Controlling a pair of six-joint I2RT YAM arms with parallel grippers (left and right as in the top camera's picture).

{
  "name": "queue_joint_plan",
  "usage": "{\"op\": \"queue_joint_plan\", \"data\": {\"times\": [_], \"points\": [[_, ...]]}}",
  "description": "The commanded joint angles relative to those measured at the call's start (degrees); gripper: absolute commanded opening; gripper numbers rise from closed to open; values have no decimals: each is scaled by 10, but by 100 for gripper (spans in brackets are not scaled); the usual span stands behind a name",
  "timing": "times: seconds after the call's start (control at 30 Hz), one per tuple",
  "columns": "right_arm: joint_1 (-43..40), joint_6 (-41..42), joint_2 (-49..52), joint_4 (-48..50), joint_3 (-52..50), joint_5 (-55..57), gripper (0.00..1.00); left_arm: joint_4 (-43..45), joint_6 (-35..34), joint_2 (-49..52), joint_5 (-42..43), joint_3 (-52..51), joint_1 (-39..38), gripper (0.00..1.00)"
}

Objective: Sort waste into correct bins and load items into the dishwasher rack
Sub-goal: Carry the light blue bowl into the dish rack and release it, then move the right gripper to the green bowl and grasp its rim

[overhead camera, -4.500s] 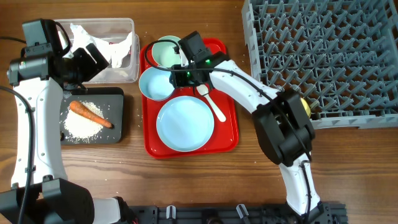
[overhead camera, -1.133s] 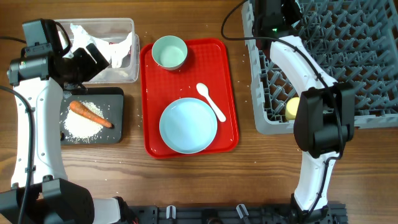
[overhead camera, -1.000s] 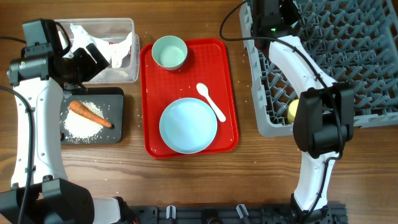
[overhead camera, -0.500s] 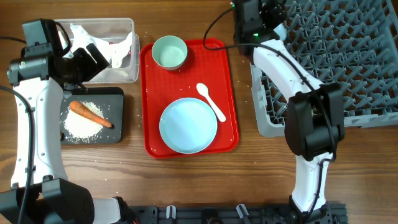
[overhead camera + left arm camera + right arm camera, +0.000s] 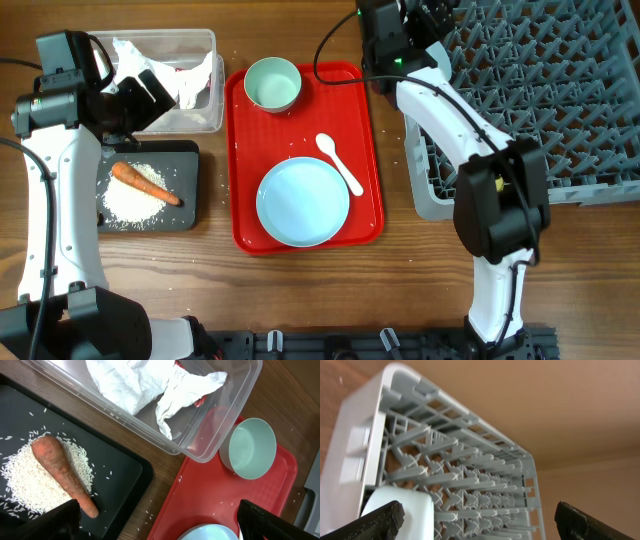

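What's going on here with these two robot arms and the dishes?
A two-arm robot is clearing a meal. The right gripper hangs at a corner of the dishwasher rack, jaws open and empty. The left gripper, jaws open too, hovers by the clear tub holding the napkin. A carrot and rice lie in the black tray; a bowl, plate and spoon wait on the red tray.

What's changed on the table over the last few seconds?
The right gripper carried one pale blue bowl from the red tray to the dishwasher rack, let it go inside a corner, and now stands open, pulling back toward the tray. Unchanged: left gripper, second bowl, plate, spoon, carrot, rice, napkin.
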Motion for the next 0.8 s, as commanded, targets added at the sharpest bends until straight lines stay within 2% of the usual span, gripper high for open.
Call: {"op": "queue_joint_plan", "data": {"times": [0.0, 0.1, 0.2, 0.33, 0.47, 0.67, 0.77], "points": [[0, 115, -92, -7, 2, -76, 100, 0, -5, -2, 0, 6, 2, 100], [3, 215, -131, -73, 2, -216, 100, 0, -5, -2, 0, 6, 2, 100], [3, 322, -149, -167, 2, -433, 100, 0, -5, -2, 0, 6, 2, 100], [3, 495, -141, -181, -3, -534, 100, 0, -5, -2, 0, 6, 2, 100], [3, 464, -141, -171, -4, -588, 100, 0, -5, -2, 0, 6, 2, 100], [4, 456, -141, -234, 3, -629, 100, 0, -5, -2, 0, 6, 2, 100], [4, 454, -141, -235, 12, -644, 99, 0, -5, -2, 0, 6, 2, 100]]}}
